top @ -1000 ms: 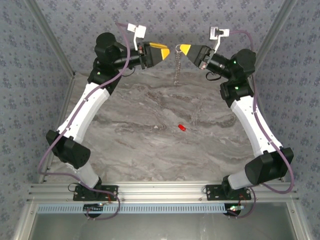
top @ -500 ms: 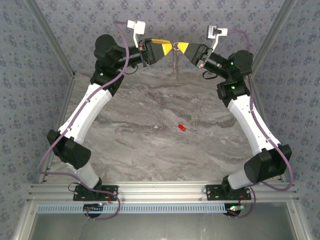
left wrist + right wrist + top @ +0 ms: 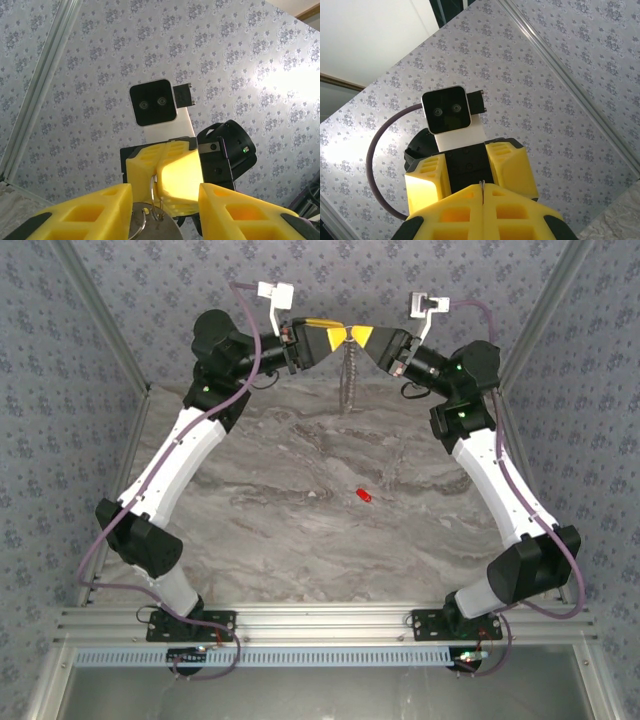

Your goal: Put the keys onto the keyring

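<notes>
A tiny red oblong piece (image 3: 364, 497) lies on the marble table (image 3: 270, 530) near the middle, far below both grippers. High at the back, my right gripper (image 3: 353, 336) (image 3: 482, 192) is shut on the keyring (image 3: 152, 187), a thin metal loop that shows edge-on between the fingers in the right wrist view. A metal chain (image 3: 348, 375) hangs from the ring. My left gripper (image 3: 335, 335) (image 3: 165, 194) is open, tip to tip with the right one. Its fingers (image 3: 90, 215) straddle the ring and a flat silver piece (image 3: 157, 229) hanging on it.
Patterned walls enclose the table at the back and both sides, close behind the raised grippers. Aluminium posts (image 3: 95, 315) run down the back corners. The arm bases sit on the rail (image 3: 320, 625) at the near edge.
Both grippers moved toward each other until their tips met. The ring and chain travelled left with the right gripper. The left fingers now stand around the ring. The red piece stayed put.
</notes>
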Robot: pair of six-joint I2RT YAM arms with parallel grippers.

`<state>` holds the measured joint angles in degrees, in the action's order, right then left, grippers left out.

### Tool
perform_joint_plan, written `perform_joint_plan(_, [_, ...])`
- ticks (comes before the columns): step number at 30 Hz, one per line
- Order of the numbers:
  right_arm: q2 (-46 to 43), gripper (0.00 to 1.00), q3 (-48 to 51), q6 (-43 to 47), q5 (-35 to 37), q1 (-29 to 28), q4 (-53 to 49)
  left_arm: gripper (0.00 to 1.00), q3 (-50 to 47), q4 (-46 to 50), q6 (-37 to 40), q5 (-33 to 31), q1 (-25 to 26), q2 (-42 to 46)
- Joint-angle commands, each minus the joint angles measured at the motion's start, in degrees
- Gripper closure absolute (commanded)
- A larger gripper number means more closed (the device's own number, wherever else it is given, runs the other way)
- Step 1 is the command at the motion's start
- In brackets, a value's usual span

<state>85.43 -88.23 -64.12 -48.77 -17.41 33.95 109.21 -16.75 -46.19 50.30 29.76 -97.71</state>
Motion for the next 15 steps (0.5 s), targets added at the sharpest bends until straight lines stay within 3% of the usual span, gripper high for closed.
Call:
perform_joint_plan(1, [-0.16, 1.0, -2.08, -0.81, 0.87, -0.26, 2.87, 0.64, 0.48, -2.49, -0.5, 0.23, 0.46, -0.21])
perform_joint_plan(10, [-0.16, 1.0, -1.95, -0.92, 1.15, -0.25, 2.87, 0.74, -0.22, -1.77, -0.23, 0.63, 0.58, 0.08])
perform_joint_plan(15, [-0.17, 1.0, -1.95, -1.01, 1.27, -0.25, 3.14, 0.75, -0.32, -1.53, 0.14, 0.96, 0.9, 0.15])
